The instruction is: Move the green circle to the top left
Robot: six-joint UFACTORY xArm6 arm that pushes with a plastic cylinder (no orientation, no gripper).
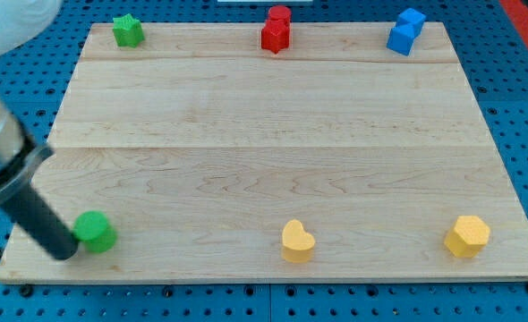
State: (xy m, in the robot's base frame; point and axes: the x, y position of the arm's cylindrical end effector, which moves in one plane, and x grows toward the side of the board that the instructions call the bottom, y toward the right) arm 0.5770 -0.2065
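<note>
The green circle (pixel 95 231) lies near the bottom left corner of the wooden board (pixel 273 134). My tip (pixel 66 250) rests on the board just left of and slightly below the green circle, touching or nearly touching its left side. The dark rod slants up to the view's left edge. A green star (pixel 128 30) sits at the board's top left corner.
A red block (pixel 276 29) stands at the top middle and a blue block (pixel 405 32) at the top right. A yellow heart (pixel 297 241) lies at the bottom middle and a yellow hexagon (pixel 467 235) at the bottom right. Blue pegboard surrounds the board.
</note>
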